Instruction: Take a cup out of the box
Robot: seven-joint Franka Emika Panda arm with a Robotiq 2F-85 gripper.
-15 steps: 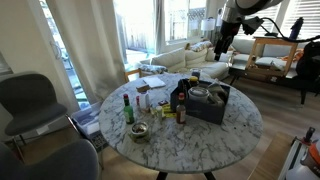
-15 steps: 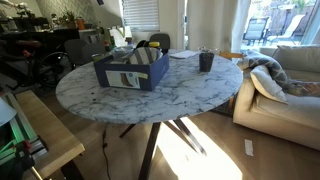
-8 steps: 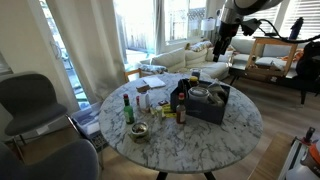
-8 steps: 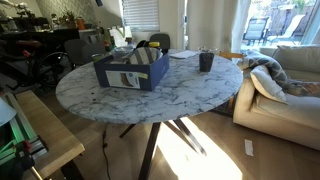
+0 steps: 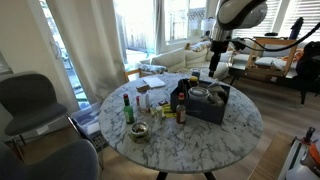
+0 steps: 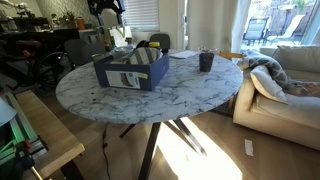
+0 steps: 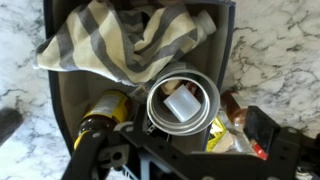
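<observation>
The dark box [image 5: 212, 104] stands on the round marble table, also seen in an exterior view [image 6: 130, 70]. My gripper [image 5: 213, 58] hangs well above it and also shows at the top of an exterior view [image 6: 108, 8]. The wrist view looks straight down into the box [image 7: 56, 110]. The pale grey cup [image 7: 183, 104] sits inside a round metal container [image 7: 157, 112], below a striped cloth [image 7: 120, 45]. My gripper [image 7: 180, 152] is open and empty at the bottom edge, its dark fingers spread either side of the container.
Inside the box is a yellow-capped brown bottle [image 7: 236, 108]; a yellow packet lies on the table beside the box. On the table stand a green bottle [image 5: 127, 108], dark bottles [image 5: 180, 102], a small bowl [image 5: 139, 131] and a dark cup [image 6: 205, 61]. Chairs and a sofa surround the table.
The arm has come down and moved toward the box; the gripper now shows at the top of the second exterior view. Nothing on the table moved.
</observation>
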